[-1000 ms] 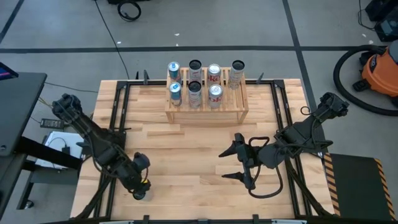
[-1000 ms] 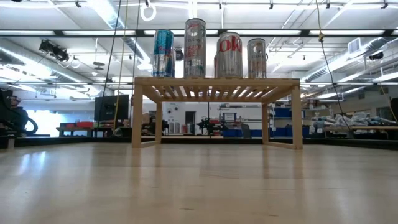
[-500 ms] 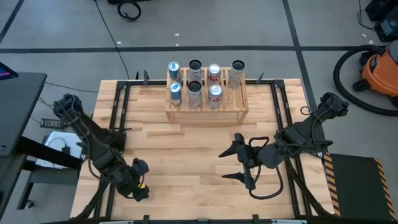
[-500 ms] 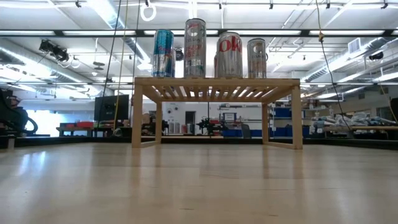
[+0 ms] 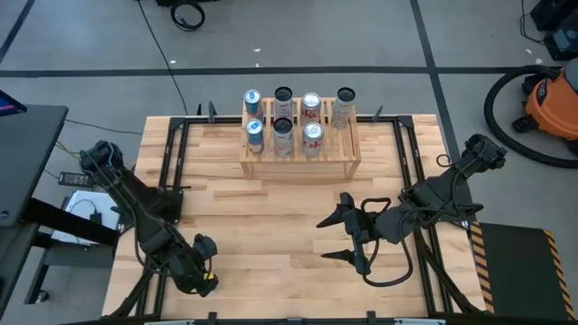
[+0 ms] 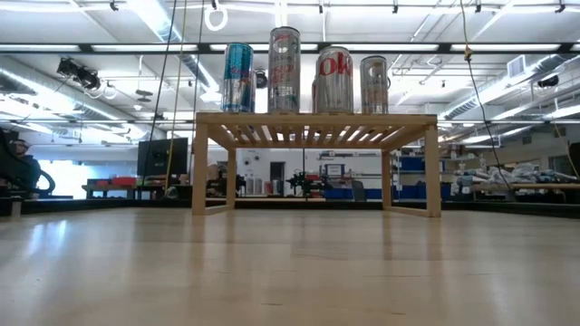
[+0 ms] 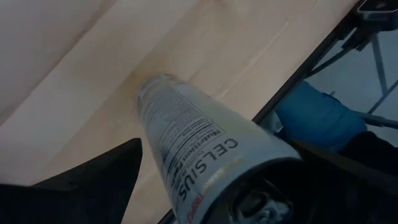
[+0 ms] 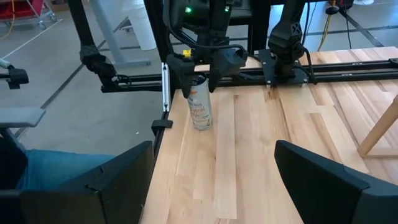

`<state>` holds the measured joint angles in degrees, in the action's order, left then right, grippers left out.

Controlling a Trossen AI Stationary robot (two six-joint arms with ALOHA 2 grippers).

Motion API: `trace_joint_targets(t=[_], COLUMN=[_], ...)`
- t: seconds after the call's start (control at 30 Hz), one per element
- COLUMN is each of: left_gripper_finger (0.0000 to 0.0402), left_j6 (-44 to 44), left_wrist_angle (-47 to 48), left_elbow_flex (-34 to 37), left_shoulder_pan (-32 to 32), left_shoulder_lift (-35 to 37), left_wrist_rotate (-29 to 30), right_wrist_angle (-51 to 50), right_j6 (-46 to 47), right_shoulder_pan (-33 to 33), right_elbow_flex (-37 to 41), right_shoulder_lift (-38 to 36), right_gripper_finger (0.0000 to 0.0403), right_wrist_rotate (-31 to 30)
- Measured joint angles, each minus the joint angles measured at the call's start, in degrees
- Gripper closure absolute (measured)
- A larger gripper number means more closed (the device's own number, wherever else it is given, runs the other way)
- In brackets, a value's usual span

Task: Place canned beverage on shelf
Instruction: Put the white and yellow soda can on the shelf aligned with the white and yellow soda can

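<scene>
A white Celsius can (image 8: 200,104) stands on its base near the table's left edge, close to the near corner. My left gripper (image 8: 199,79) reaches down over it, open, with one finger on each side of the can's upper part (image 7: 205,149). In the high view the gripper (image 5: 202,278) hides the can. The shelf (image 5: 300,155), a low slatted wooden rack, stands at the table's far middle with several cans (image 5: 284,126) upright on its top (image 6: 313,118). My right gripper (image 5: 332,238) hovers open over the table's middle right, holding nothing. My left gripper slants down from above, and its fingers (image 7: 99,180) straddle the can's top end (image 7: 249,180). Whether either finger touches the can I cannot tell. The can stands on the table.
Black frame rails (image 5: 172,171) run along the table's left and right edges. Bare planks (image 5: 271,217) lie between the shelf and the near edge. The shelf's near right corner (image 5: 341,143) holds no can. An orange vacuum (image 5: 551,99) stands on the floor to the right.
My left gripper has moved toward the table's near edge and sunk a little, staying open. The right arm, the shelf and its cans have kept still.
</scene>
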<state>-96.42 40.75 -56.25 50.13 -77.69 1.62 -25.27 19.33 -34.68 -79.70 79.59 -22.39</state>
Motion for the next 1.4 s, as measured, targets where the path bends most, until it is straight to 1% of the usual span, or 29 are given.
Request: trace_joint_targets(t=[0.37, 0.57, 0.73, 1.03, 1.23, 1.4], left_gripper_finger=[0.0002, 0.0002, 0.0002, 0.0002, 0.0002, 0.0002], left_j6=[0.0, -1.6, -2.38, -2.99, -2.99, -2.97], left_wrist_angle=[-0.38, 0.31, 0.28, -0.56, -0.56, -0.55], left_elbow_flex=[0.09, 0.09, 0.09, 0.09, 0.11, 0.09], left_shoulder_pan=[-0.5, -0.5, -0.5, -0.5, -0.52, -0.52], left_shoulder_lift=[0.02, 0.02, 0.02, -0.65, -4.44, -5.46], left_wrist_rotate=[0.56, 0.64, -1.7, -2.01, -7.23, -8.06], right_wrist_angle=[-0.23, -0.23, -0.31, -0.54, -0.53, -0.53], right_j6=[0.0, 0.0, 0.0, 0.18, 0.2, 0.19], right_shoulder_pan=[-0.02, -0.02, -0.02, -0.02, 0.0, -0.02], right_elbow_flex=[0.0, 0.0, 0.0, 0.0, 0.0, 0.0], right_shoulder_lift=[-0.02, -0.02, -0.04, -0.04, -0.04, -0.04], right_gripper_finger=[0.0058, 0.0058, 0.0058, 0.0058, 0.0058, 0.0058], right_wrist_rotate=[0.0, 0.0, 0.0, 0.0, 0.0, 0.0])
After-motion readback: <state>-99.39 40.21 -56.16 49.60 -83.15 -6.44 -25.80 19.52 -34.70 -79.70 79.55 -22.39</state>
